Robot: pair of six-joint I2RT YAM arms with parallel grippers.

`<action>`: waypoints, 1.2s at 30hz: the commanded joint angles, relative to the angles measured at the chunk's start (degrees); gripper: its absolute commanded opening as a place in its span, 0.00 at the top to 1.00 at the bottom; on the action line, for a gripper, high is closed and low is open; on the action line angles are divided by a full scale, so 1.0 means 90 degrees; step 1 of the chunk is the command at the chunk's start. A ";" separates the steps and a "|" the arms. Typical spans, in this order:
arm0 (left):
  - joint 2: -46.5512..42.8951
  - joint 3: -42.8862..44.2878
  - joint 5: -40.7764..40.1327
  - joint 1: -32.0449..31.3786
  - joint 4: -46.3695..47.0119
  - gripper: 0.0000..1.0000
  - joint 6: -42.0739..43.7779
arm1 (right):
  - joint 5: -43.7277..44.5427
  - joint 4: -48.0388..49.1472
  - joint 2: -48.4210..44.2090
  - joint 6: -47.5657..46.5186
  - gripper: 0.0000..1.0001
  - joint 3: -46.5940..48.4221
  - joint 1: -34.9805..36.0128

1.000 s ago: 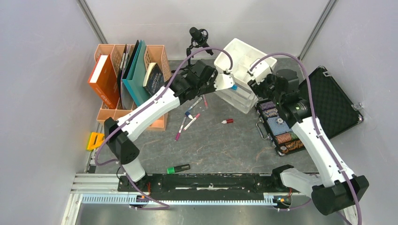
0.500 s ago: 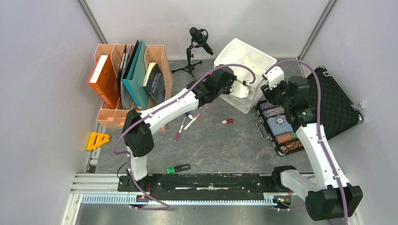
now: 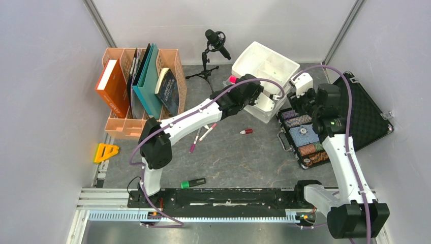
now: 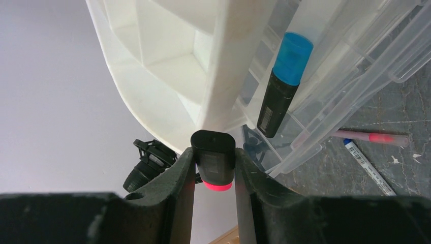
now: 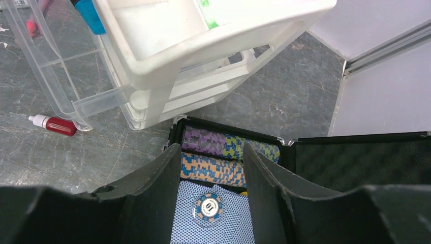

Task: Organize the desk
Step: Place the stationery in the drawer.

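My left jaws clench a pink-tipped marker (image 4: 213,161) beside the drawer unit (image 4: 152,76) on the desk (image 3: 228,157); right jaws hang empty, apart. I should level it over the open drawer (image 4: 350,61) before letting go.

Top view: from high above the near edge, looking down on the whole counter (image 3: 234,152). Left wrist view: close beside the white drawer unit (image 4: 167,66). Right wrist view: close above that unit and the open case (image 5: 356,152).

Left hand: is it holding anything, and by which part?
The left hand pinches a pink-tipped marker across its black barrel.
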 commanded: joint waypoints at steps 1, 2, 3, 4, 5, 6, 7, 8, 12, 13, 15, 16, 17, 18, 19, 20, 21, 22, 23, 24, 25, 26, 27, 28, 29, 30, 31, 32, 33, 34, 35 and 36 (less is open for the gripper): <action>0.0046 0.0317 -0.0151 -0.0093 0.0060 0.61 0.0129 | -0.0216 0.0167 -0.0104 -0.0020 0.46 -0.0040 -0.0101; 0.0042 0.0318 -0.0161 -0.0098 0.0028 0.60 0.0111 | -0.0231 0.0157 -0.0099 -0.0023 0.46 -0.0040 -0.0102; 0.0031 0.0310 -0.0174 -0.0120 0.0012 0.59 0.0085 | -0.0254 0.0160 -0.0090 -0.0022 0.46 -0.0046 -0.0101; 0.0032 0.0315 -0.0179 -0.0123 -0.0022 0.57 0.0067 | -0.0282 0.0159 -0.0082 -0.0018 0.46 -0.0054 -0.0101; 0.0031 0.0313 -0.0191 -0.0120 -0.0042 0.55 0.0055 | -0.0298 0.0164 -0.0074 -0.0013 0.46 -0.0053 -0.0101; 0.0035 0.0319 -0.0236 -0.0128 -0.0016 0.54 0.0050 | -0.0324 0.0161 -0.0074 -0.0006 0.46 -0.0050 -0.0106; 0.0054 0.0341 -0.0268 -0.0127 -0.0005 0.52 0.0026 | -0.0353 0.0158 -0.0058 0.0004 0.46 -0.0049 -0.0254; 0.0058 0.0356 -0.0270 -0.0132 -0.0005 0.50 0.0014 | -0.0362 0.0166 -0.0064 0.0009 0.46 -0.0049 -0.0283; 0.0014 0.0430 -0.0288 -0.0142 -0.0005 0.46 -0.0063 | -0.0389 0.0166 -0.0063 0.0009 0.46 -0.0059 -0.0315; -0.0013 0.0450 -0.0299 -0.0151 -0.0012 0.45 -0.0082 | -0.0380 0.0156 -0.0076 0.0009 0.46 -0.0060 -0.0323; -0.0106 0.0479 -0.0314 -0.0161 -0.0005 0.42 -0.0142 | -0.0388 0.0164 -0.0095 0.0009 0.46 -0.0070 -0.0344; -0.0187 0.0494 -0.0319 -0.0167 -0.0019 0.40 -0.0203 | -0.0404 0.0164 -0.0095 0.0004 0.46 -0.0084 -0.0350; -0.0272 0.0503 -0.0321 -0.0179 -0.0045 0.39 -0.0280 | -0.0425 0.0145 -0.0104 -0.0005 0.46 -0.0083 -0.0355; -0.0400 0.0504 -0.0324 -0.0190 -0.0121 0.36 -0.0382 | -0.0453 0.0130 -0.0100 -0.0019 0.46 -0.0078 -0.0363; -0.0543 0.0504 -0.0320 -0.0200 -0.0210 0.32 -0.0554 | -0.0513 0.0118 -0.0103 -0.0043 0.46 -0.0082 -0.0364; -0.0676 0.0504 -0.0325 -0.0209 -0.0369 0.29 -0.0756 | -0.0602 0.0108 -0.0110 -0.0085 0.45 -0.0086 -0.0372; -0.0853 0.0505 -0.0289 -0.0220 -0.0637 0.26 -0.1031 | -0.0744 0.0094 -0.0134 -0.0163 0.44 -0.0111 -0.0374; -0.1015 0.0491 -0.0208 -0.0216 -0.0943 0.24 -0.1369 | -0.0920 0.0077 -0.0159 -0.0244 0.43 -0.0132 -0.0374; -0.1216 0.0450 -0.0096 -0.0220 -0.1376 0.21 -0.1633 | -0.1124 0.0048 -0.0185 -0.0317 0.41 -0.0146 -0.0374; -0.1446 0.0341 0.0051 -0.0219 -0.1740 0.19 -0.1953 | -0.1263 0.0035 -0.0201 -0.0345 0.40 -0.0152 -0.0374; -0.1636 0.0201 0.0266 -0.0219 -0.2186 0.17 -0.2216 | -0.1376 -0.0009 -0.0200 -0.0411 0.39 -0.0150 -0.0374; -0.1884 -0.0041 0.0474 -0.0221 -0.2568 0.15 -0.2506 | -0.1526 -0.0052 -0.0206 -0.0481 0.38 -0.0154 -0.0374; -0.2090 -0.0330 0.0743 -0.0215 -0.2854 0.13 -0.2778 | -0.1617 -0.0079 -0.0212 -0.0540 0.37 -0.0161 -0.0376; -0.2328 -0.0618 0.0997 -0.0215 -0.3153 0.11 -0.2973 | -0.1751 -0.0089 -0.0236 -0.0623 0.37 -0.0184 -0.0373; -0.2565 -0.0991 0.1283 -0.0216 -0.3393 0.09 -0.3164 | -0.1876 -0.0094 -0.0260 -0.0670 0.37 -0.0210 -0.0374; -0.2749 -0.1314 0.1574 -0.0213 -0.3548 0.08 -0.3312 | -0.1978 -0.0097 -0.0269 -0.0700 0.37 -0.0238 -0.0375; -0.2960 -0.1725 0.1784 -0.0221 -0.3729 0.07 -0.3449 | -0.2092 -0.0088 -0.0293 -0.0725 0.37 -0.0259 -0.0369; -0.3133 -0.2030 0.2038 -0.0220 -0.3874 0.07 -0.3530 | -0.2183 -0.0094 -0.0313 -0.0747 0.37 -0.0275 -0.0367; -0.3328 -0.2383 0.2201 -0.0218 -0.4011 0.07 -0.3557 | -0.2259 -0.0094 -0.0328 -0.0758 0.37 -0.0290 -0.0369; -0.3489 -0.2727 0.2363 -0.0220 -0.4121 0.07 -0.3589 | -0.2307 -0.0095 -0.0334 -0.0763 0.37 -0.0302 -0.0372; -0.3679 -0.3002 0.2605 -0.0221 -0.4244 0.07 -0.3579 | -0.2347 -0.0089 -0.0341 -0.0780 0.37 -0.0320 -0.0365; -0.3831 -0.3289 0.2741 -0.0224 -0.4374 0.07 -0.3553 | -0.2359 -0.0095 -0.0339 -0.0780 0.37 -0.0332 -0.0365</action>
